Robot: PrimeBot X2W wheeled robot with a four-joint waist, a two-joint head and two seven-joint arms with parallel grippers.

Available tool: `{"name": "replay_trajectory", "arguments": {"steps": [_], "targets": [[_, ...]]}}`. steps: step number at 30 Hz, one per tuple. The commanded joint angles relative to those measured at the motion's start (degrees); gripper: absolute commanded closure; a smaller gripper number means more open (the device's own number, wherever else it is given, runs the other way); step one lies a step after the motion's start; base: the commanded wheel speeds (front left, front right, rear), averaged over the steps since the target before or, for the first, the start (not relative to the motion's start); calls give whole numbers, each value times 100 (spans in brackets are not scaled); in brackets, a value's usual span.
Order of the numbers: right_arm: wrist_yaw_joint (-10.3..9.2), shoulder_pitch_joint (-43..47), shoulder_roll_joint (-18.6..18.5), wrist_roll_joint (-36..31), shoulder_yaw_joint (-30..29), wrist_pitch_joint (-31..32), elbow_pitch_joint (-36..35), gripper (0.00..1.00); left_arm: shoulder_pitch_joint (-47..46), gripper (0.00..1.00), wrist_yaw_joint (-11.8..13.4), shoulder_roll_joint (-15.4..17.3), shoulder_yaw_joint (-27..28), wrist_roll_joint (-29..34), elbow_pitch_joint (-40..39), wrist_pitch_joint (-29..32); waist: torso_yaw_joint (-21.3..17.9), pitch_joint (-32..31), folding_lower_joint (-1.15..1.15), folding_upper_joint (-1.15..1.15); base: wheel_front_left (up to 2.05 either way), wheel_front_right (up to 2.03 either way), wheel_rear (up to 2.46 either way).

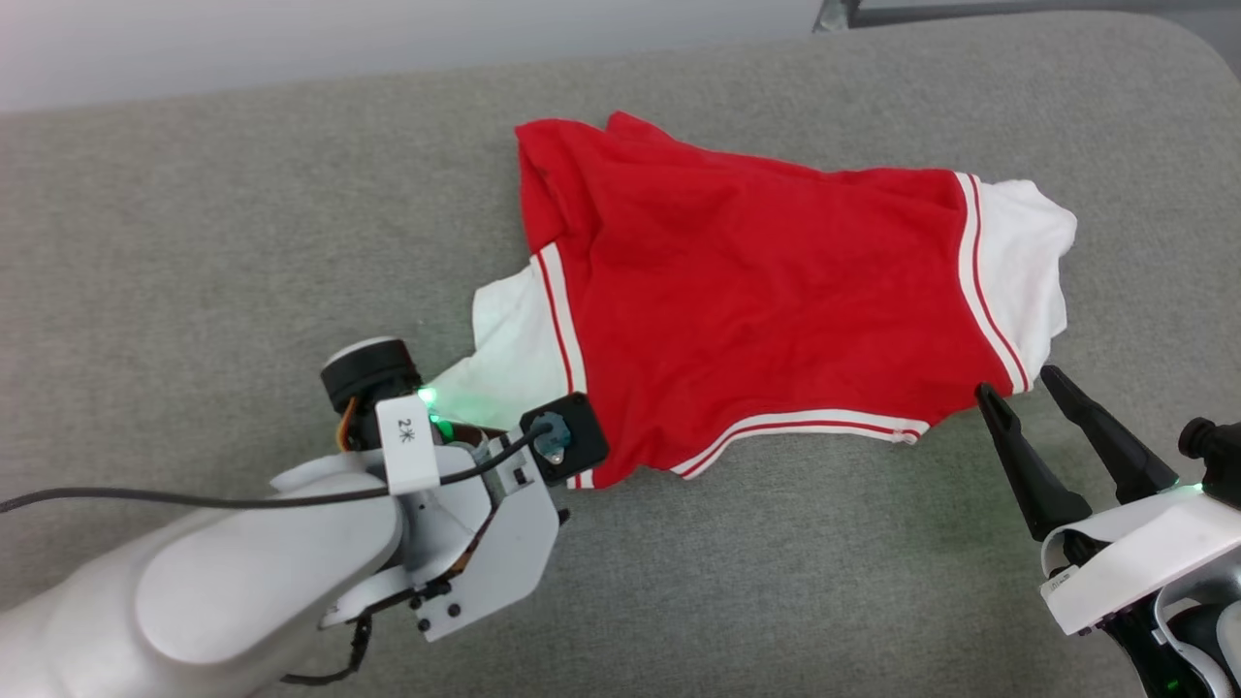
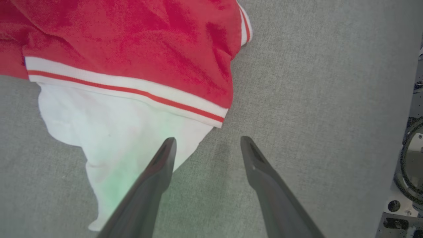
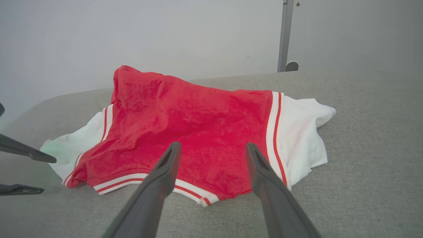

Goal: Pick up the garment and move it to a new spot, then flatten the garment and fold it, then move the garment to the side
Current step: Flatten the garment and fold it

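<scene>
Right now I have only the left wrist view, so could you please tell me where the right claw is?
Observer: The right claw is open, beside the garment at its near hem corner, on the robot's right.
Operator: Thank you. What lies at that end of it?
Observer: A second white sleeve, crumpled, joined by a striped seam.
Operator: And the far edge?
Observer: The red cloth looks folded over on itself at the far left corner.
</scene>
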Motion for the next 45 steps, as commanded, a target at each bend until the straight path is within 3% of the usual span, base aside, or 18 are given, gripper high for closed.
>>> {"name": "replay_trajectory", "arguments": {"steps": [1,10,17,18,19,20,27,31,37,45], "targets": [[-4,23,36,-35,-53,20,-53,0,83,0,14,39,11,133,50,19,-135,138,0,0,0,0,0],[-5,-88,136,-132,-17,49,-148,0,155,0,14,75,-4,666,415,13,-196,340,0,0,0,0,0],[-5,-139,148,-140,-39,40,-97,0,45,2,36,-51,-17,930,936,-392,-192,525,0,0,0,0,0],[-4,-167,130,-133,-44,56,-90,0,45,59,37,-75,-22,962,995,-410,-190,545,0,0,0,0,0],[-5,-199,101,-134,-45,77,-77,0,43,85,40,-94,-26,988,1052,-433,-189,563,0,0,0,0,0],[-4,-230,66,-148,-35,119,-62,0,48,100,43,-107,-30,1007,1098,-438,-188,579,0,0,0,0,0],[-5,-627,-643,-373,197,958,49,0,33,100,21,-233,-53,916,1127,-525,-120,651,0,0,0,0,0],[-5,-867,-918,-34,69,1564,178,0,-20,100,21,-316,-49,926,1098,-581,-47,678,0,0,0,0,0],[-5,-1415,-1401,446,-279,3080,708,0,-90,100,15,-457,-48,937,962,-603,157,785,0,0,0,0,0],[-4,-2037,-1220,645,-388,4200,1488,0,-224,100,15,-515,-46,972,807,-548,382,962,0,0,0,0,0]]}}
